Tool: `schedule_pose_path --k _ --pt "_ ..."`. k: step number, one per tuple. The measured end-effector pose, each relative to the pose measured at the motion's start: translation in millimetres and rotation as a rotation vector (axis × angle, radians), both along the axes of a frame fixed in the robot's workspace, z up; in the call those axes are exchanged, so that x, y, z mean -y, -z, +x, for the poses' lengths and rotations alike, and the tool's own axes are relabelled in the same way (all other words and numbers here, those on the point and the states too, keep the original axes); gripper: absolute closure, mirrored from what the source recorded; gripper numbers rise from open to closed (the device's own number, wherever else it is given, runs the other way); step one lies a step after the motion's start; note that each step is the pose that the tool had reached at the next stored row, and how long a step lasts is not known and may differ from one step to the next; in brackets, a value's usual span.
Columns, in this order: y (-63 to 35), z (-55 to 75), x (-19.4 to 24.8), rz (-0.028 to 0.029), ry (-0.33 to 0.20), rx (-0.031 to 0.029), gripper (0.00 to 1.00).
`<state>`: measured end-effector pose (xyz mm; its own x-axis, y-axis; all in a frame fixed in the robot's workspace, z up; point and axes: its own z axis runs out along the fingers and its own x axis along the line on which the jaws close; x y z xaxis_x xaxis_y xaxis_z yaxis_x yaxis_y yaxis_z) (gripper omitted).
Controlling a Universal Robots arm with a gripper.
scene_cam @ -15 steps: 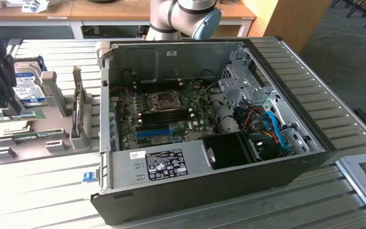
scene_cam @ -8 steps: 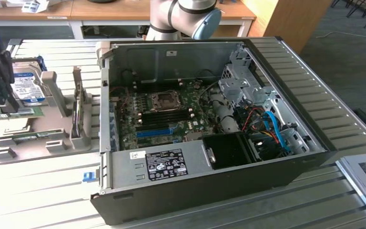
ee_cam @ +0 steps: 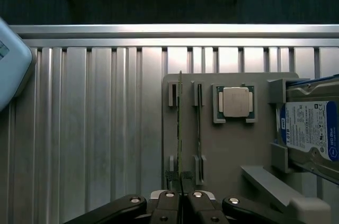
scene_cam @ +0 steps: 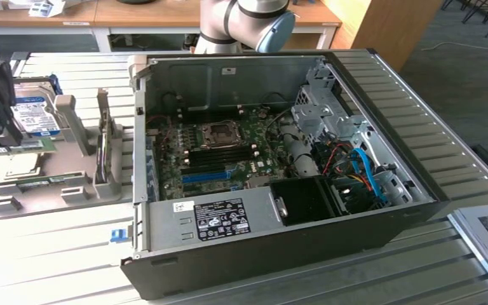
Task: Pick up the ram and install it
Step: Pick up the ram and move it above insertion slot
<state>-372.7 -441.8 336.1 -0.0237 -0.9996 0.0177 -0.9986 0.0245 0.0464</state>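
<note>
Ram (ee_cam: 179, 128) edge-on in grey holder (ee_cam: 228, 150), claw (ee_cam: 181, 195) clamped on it, WD Blue hard drive (ee_cam: 310, 128) nearby

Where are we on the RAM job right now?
Done: the jaws of the gripper are shut on the ram, edge-up over the grey holder. In hand: that grasp; I cannot tell whether it is clear of its slots. Left: the install, since the ram is not in the motherboard of the open case.

A tower computer case (scene_cam: 269, 254) lies open side up on a slatted aluminium table (scene_cam: 49, 254). Inside it are:
- a motherboard (scene_cam: 227, 162) with a CPU socket (scene_cam: 221, 131)
- a power supply (scene_cam: 218, 219) (black label facing up)
- blue cables (scene_cam: 367, 168)

Beside the case, a gray fixture (ee_cam: 228, 150) holds a processor (ee_cam: 235, 102) and a hard drive (ee_cam: 310, 128).
</note>
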Motion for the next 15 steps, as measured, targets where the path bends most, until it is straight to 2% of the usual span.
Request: schedule_pose_path --k 15 --pt "-19.9 0.2 0.0 0.0 0.0 0.0 0.88"
